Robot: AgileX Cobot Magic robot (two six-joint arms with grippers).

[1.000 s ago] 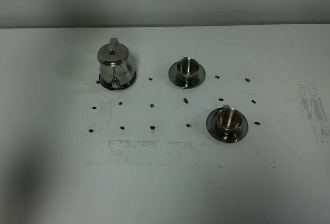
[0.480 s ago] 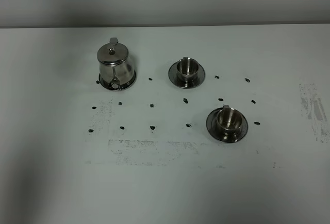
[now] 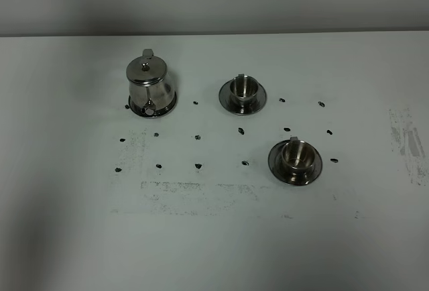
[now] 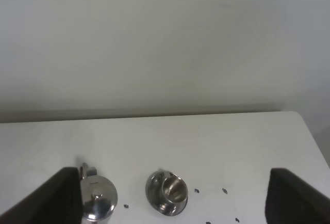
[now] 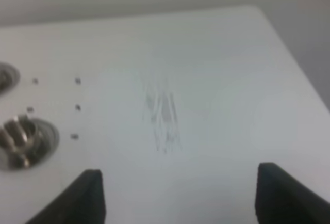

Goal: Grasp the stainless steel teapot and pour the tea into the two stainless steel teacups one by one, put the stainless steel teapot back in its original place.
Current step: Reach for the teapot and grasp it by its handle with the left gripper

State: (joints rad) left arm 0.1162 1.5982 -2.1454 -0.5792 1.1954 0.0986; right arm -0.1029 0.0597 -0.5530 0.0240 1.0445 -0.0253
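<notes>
Here, the shiny bell-shaped steel teapot [image 3: 151,86] is on its flat round steel disc [image 3: 173,105]

It stands upright at the back left of the white bench [image 3: 214,237]. To its right sits a small shiny steel cup [image 3: 244,88] on a round steel saucer [image 3: 224,97]. A second cup [image 3: 298,156] on a second saucer [image 3: 276,167] sits further right, nearer the front. The left pincer [image 4: 170,182] and the right pincer [image 5: 180,182] both gape wide apart, holding nothing.

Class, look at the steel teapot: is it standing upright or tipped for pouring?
Upright. The stainless steel teapot stands flat on its round disc, with its knobbed lid uppermost.
</notes>
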